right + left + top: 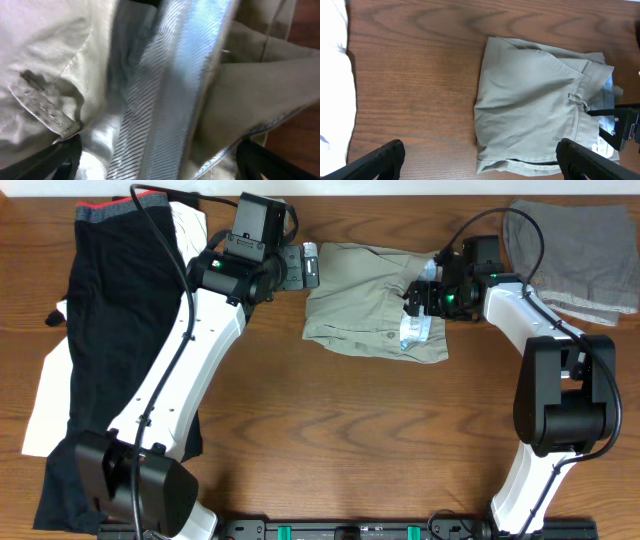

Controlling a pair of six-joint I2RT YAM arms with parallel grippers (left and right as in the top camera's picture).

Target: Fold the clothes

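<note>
Shorts (55,60), folded with striped waistband lining showing, lay directly under the right gripper (160,162), its jaws wide and holding nothing; long axis ran away toward the left gripper (311,266), likewise open, just off the far edge, right arm nearer.

No legible text, label, brand, number or sign found on any garment, arm or surface in any view.
</note>
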